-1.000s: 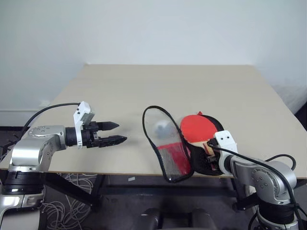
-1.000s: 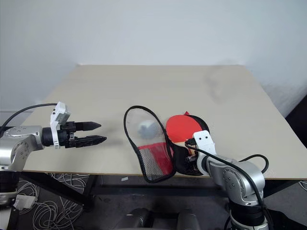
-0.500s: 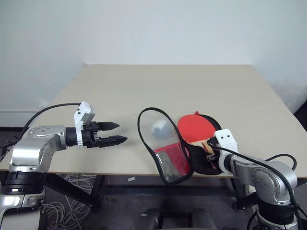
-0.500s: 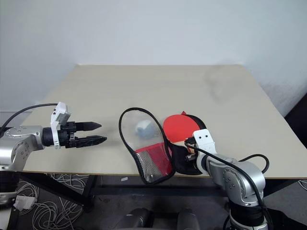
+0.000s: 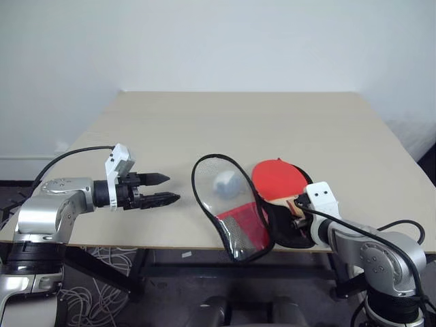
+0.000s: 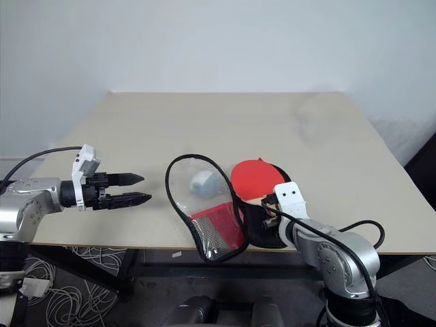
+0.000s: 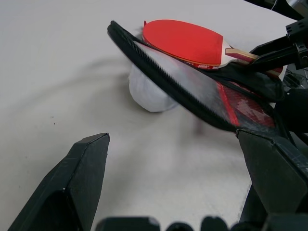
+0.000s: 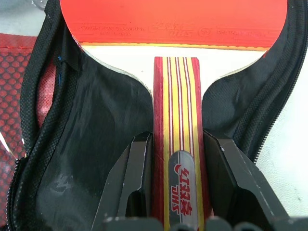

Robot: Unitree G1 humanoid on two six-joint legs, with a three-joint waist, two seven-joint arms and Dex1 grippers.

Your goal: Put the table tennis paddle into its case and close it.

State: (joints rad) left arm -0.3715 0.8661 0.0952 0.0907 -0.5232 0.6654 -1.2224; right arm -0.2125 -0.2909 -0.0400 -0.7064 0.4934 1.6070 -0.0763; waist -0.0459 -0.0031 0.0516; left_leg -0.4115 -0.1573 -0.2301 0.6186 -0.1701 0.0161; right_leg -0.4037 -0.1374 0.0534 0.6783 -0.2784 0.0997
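Observation:
The table tennis paddle (image 5: 275, 179) lies with its red face up on the black lower half of the open case (image 5: 289, 230), near the table's front edge. My right gripper (image 8: 177, 142) is shut on the paddle's striped wooden handle (image 8: 175, 101), with black lining on both sides of it. The case's other half, a black-edged clear panel with a red mesh patch (image 5: 229, 206), stands tilted up just left of the paddle. My left gripper (image 5: 172, 189) hovers open over the table well left of the case, pointing toward it, with nothing between its fingers.
A whitish fuzzy ball (image 5: 225, 181) rests on the table behind the raised clear panel. The beige table (image 5: 238, 122) stretches away toward a white wall. Cables lie on the floor under the table's left side.
The raised clear half of the case has swung a little to the left, and the paddle's face has edged left with it. The left gripper has stayed put.

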